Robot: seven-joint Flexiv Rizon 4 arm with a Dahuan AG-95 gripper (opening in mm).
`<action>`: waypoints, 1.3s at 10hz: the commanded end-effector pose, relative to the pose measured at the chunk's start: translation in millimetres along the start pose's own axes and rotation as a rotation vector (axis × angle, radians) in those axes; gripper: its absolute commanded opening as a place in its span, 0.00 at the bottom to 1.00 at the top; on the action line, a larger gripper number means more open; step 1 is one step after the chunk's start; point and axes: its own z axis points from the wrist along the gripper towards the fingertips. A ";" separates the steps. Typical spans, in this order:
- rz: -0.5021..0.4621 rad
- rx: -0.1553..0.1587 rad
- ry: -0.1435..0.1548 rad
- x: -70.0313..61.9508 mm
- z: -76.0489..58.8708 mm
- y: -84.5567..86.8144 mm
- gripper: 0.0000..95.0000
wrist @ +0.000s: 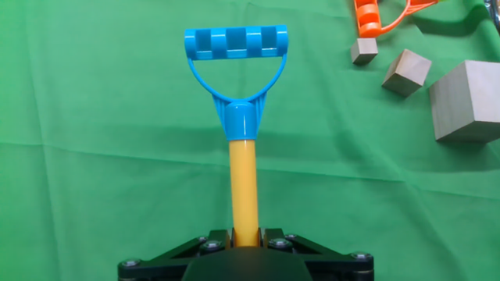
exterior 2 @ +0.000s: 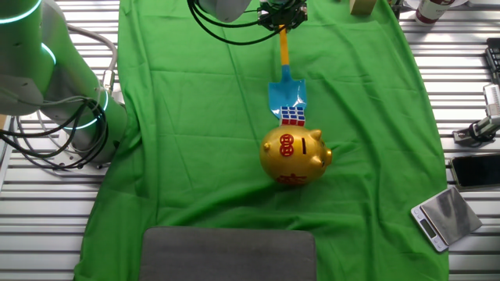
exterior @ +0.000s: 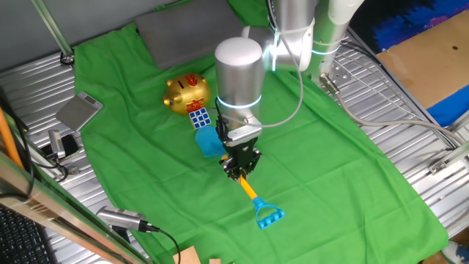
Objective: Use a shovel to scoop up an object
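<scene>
My gripper (exterior: 236,170) is shut on the yellow shaft of the shovel (exterior: 250,191), which lies low over the green cloth. Its light blue blade (exterior: 208,141) points toward the multicoloured cube (exterior: 199,117). The cube rests on the blade's far end and stands against the gold piggy bank (exterior: 186,94). In the other fixed view the blade (exterior 2: 286,96) reaches under the cube (exterior 2: 293,115), with the gripper (exterior 2: 282,17) at the top. The hand view shows the shaft (wrist: 243,187) clamped between the jaws (wrist: 245,236) and the blue D-shaped end (wrist: 236,55) beyond.
A grey pad (exterior: 187,33) lies at the cloth's far edge. A small scale (exterior: 79,111) and cables sit on the metal table to the side. Wooden blocks (wrist: 466,100) and an orange tool (wrist: 373,16) lie past the handle in the hand view.
</scene>
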 end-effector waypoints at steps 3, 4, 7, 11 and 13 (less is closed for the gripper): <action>-0.007 -0.002 0.008 1.0 -0.2 0.5 0.00; -0.010 -0.002 0.007 1.6 1.2 0.7 0.00; -0.019 -0.001 0.006 2.3 1.7 1.6 0.00; -0.021 0.001 0.007 3.9 2.4 3.5 0.00; -0.013 0.002 0.002 4.4 1.2 3.8 0.00</action>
